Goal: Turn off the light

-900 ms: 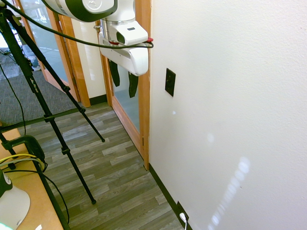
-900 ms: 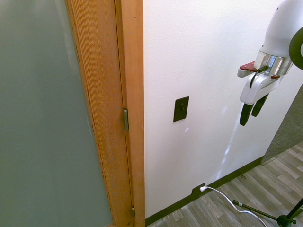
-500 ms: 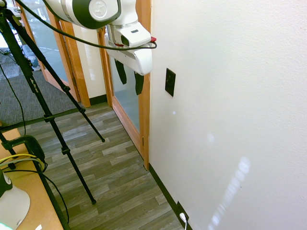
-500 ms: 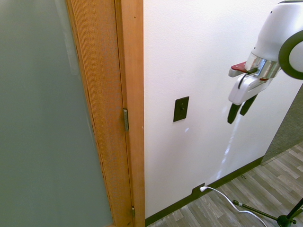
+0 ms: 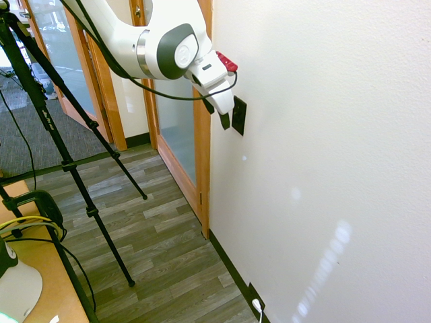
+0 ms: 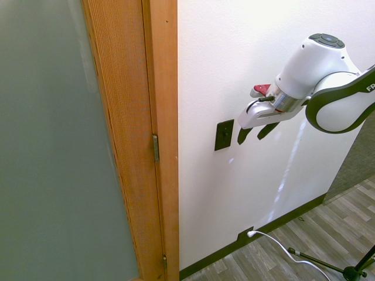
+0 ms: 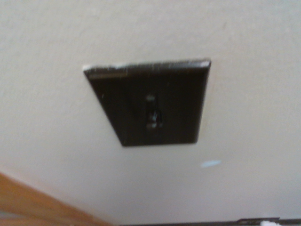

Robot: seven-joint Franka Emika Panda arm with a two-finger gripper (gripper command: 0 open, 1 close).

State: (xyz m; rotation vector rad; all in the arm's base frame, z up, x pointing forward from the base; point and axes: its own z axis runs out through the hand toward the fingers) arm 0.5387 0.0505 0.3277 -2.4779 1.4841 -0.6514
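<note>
Light switch, black upright plate on white wall, just ahead of end effector fingertips, apparently not touching. End effector tilted toward wall, fingers parted, empty. Small toggle at plate centre, position unclear in blurred wrist view. Wooden door frame beyond switch.

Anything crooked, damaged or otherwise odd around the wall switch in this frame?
Nothing stands out. The black switch plate sits straight and flat on the white wall beside the wooden door frame. The hand is near it, fingers apart, not touching.
</note>
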